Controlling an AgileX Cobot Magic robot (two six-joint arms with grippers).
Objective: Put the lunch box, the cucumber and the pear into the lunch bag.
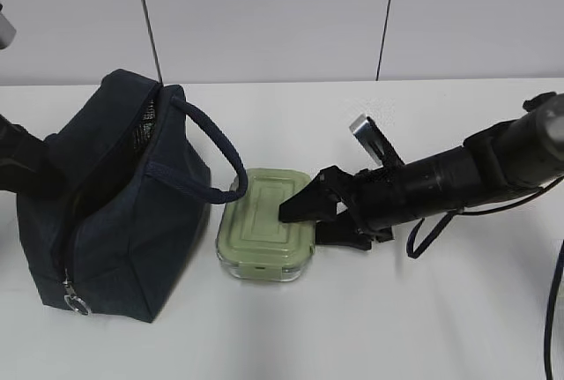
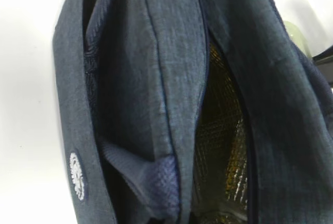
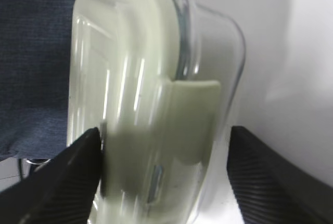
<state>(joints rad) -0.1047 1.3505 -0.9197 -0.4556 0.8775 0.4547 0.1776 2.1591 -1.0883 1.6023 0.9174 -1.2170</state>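
Right, I'm on the first item: the lunch box (image 1: 264, 227) sits on the table just beside the lunch bag (image 1: 115, 204), on the side the bag's handle (image 1: 216, 146) droops toward. My right gripper (image 1: 304, 219) straddles the box's far end from the bag, jaws spread, one finger over the lid, not yet clamped. The left gripper is by the bag, its jaws shut. Neither cucumber nor pear shows. Next, I judge, I must close firmly, lift, and carry over the bag's narrow opening (image 2: 221, 130).
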